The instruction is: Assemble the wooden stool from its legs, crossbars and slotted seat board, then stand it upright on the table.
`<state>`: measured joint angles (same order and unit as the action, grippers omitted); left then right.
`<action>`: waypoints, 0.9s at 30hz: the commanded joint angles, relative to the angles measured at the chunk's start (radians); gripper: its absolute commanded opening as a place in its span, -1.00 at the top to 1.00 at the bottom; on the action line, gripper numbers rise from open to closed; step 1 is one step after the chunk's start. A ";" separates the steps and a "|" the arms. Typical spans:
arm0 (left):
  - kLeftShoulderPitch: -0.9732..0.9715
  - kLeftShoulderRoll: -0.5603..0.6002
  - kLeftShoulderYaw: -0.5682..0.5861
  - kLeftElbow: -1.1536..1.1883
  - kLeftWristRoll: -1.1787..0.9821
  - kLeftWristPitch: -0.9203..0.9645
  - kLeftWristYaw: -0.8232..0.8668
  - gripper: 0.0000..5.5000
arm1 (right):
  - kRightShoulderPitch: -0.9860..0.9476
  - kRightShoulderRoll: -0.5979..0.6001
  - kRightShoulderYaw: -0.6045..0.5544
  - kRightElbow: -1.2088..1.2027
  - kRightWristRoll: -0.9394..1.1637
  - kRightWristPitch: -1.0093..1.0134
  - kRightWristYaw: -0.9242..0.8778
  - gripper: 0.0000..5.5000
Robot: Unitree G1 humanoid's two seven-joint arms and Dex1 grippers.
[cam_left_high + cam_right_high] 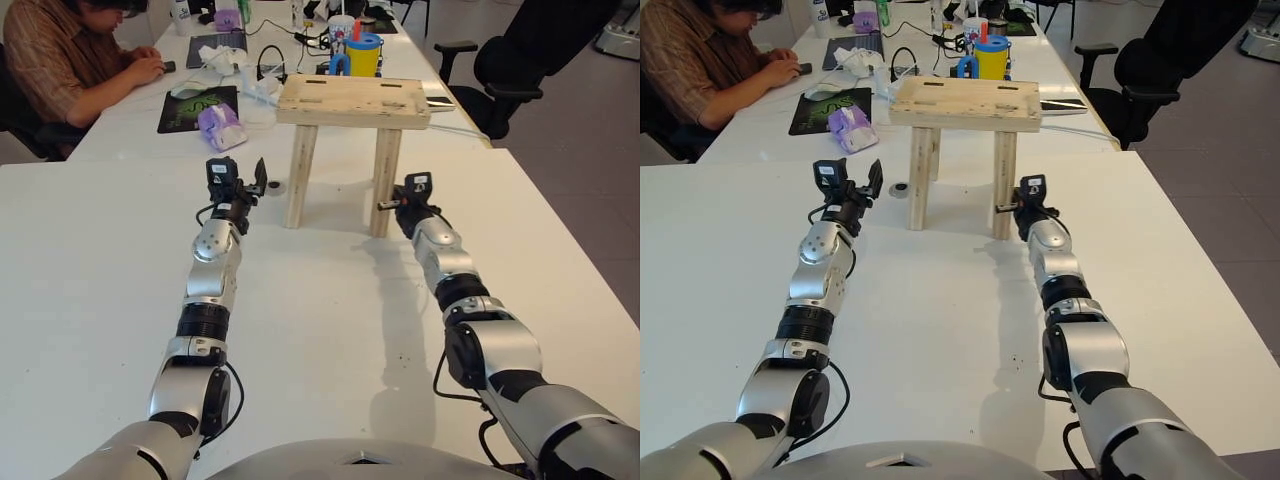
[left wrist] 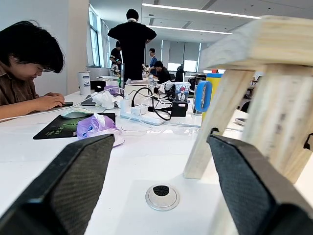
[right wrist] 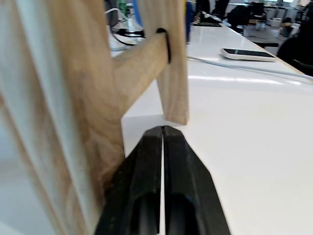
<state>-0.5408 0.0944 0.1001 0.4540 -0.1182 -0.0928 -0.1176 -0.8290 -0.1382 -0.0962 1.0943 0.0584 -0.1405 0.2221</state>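
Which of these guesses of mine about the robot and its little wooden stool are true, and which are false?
1. The stool stands upright on the table. True.
2. The left end effector is clamped around a stool leg. False: it is open, beside the stool and apart from it.
3. The right end effector is shut, with nothing between its fingers. True.
4. The stool lacks its seat. False: the slotted seat board sits on top of the legs.
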 commanded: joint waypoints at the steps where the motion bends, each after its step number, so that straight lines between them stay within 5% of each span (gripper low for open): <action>1: 0.050 -0.004 -0.015 -0.047 0.011 0.012 -0.005 -0.29 | -0.049 0.019 0.022 0.062 -0.023 -0.042 0.044 1.00; 20: 0.047 0.005 -0.037 -0.051 0.022 0.017 -0.012 -0.29 | 0.103 -0.049 -0.027 -0.088 -0.042 -0.124 -0.153 1.00; 27: 0.041 0.027 -0.025 -0.027 0.014 0.037 -0.031 -0.29 | 0.211 -0.014 0.023 -0.279 -0.023 -0.049 -0.052 1.00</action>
<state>-0.4785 0.1084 0.0657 0.4106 -0.1056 -0.0694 -0.1446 -0.6544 -0.1773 -0.1075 0.8926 0.0189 -0.2274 0.1004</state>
